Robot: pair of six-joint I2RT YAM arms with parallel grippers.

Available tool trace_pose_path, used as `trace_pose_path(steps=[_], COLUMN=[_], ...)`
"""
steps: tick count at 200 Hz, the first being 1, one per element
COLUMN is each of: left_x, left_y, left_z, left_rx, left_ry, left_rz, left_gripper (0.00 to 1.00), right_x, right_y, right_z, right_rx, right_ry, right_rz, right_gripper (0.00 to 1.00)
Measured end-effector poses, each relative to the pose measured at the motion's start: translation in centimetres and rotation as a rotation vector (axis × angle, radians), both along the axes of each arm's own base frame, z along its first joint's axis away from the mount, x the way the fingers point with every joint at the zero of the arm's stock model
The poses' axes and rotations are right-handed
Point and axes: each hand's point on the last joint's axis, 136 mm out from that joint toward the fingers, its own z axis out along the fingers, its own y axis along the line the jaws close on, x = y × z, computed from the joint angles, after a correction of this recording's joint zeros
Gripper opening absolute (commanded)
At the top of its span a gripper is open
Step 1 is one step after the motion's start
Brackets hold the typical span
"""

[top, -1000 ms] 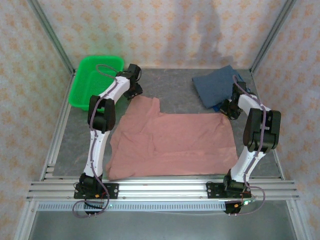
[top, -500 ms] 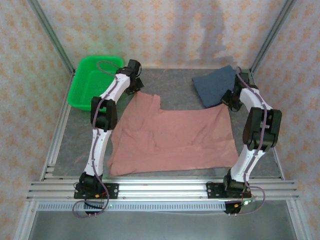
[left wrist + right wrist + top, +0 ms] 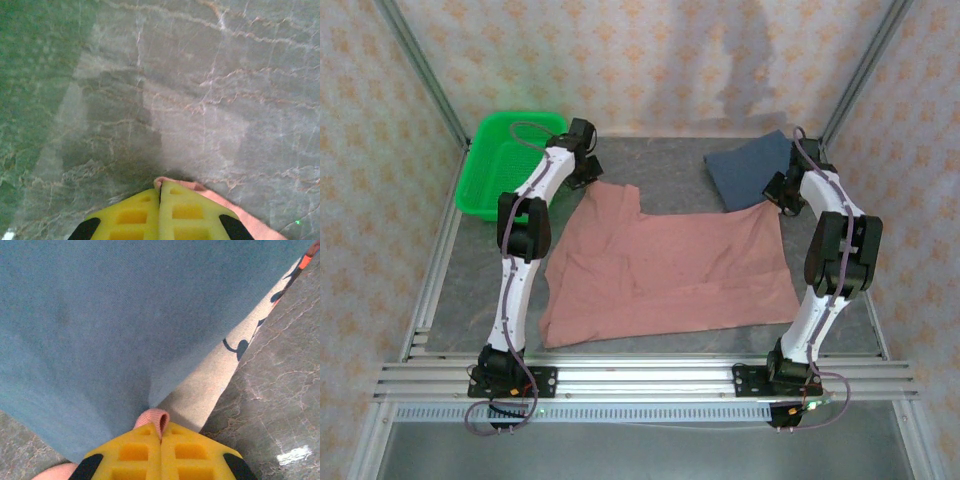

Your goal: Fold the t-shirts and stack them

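Note:
The salmon-pink t-shirt (image 3: 665,270) lies spread over the middle of the table, its far edge held between both arms. My left gripper (image 3: 590,181) is shut on its far left corner; in the left wrist view the yellow fingertips (image 3: 160,184) pinch a pink cloth edge (image 3: 240,212) over bare table. My right gripper (image 3: 782,200) is shut on the far right corner, where a pink fold (image 3: 152,417) sticks out between the tips (image 3: 161,432). The slate-blue t-shirt (image 3: 745,170) lies folded at the back right, just beyond the right gripper (image 3: 100,315).
A green mesh basket (image 3: 510,160) stands at the back left, close to the left arm's wrist; its green shows at the left edge (image 3: 30,75). A pale printed cloth (image 3: 215,375) peeks out beneath the blue shirt. Frame posts stand at both back corners.
The left gripper has shut on the pink shirt's corner. Both grippers moved toward the back of the table, drawing the shirt's far edge with them.

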Motion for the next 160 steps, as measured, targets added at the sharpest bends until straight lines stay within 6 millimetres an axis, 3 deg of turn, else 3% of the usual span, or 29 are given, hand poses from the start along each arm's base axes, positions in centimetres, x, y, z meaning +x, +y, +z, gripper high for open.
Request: trace_pose_path(steps=[33, 76, 90, 113, 160], left_x=[-1.0, -3.3, -3.9, -4.8, -6.6], left_y=[0.2, 1.4, 2.1, 2.7, 2.9], left_z=[2.6, 10.0, 11.5, 12.0, 9.7], left_rx=[0.012, 0.024, 0.026, 0.036, 0.043], left_ry=[-0.032, -0.159, -0.190, -0.206, -0.157], left_rz=[-0.036, -0.065, -0.061, -0.065, -0.072], left_gripper=[0.00, 0.00, 0.00, 0.00, 0.00], right_x=[-0.4, -1.2, -1.4, -1.7, -2.7], right_y=[-0.5, -1.0, -1.0, -1.0, -0.9], right_z=[-0.2, -1.1, -1.3, -1.3, -0.6], right_rx=[-0.044, -0.092, -0.099, -0.103, -0.107], right_ry=[0.017, 0.049, 0.056, 0.058, 0.044], right_rz=[0.025, 0.059, 0.066, 0.070, 0.073], right_gripper=[0.00, 0.00, 0.00, 0.00, 0.00])
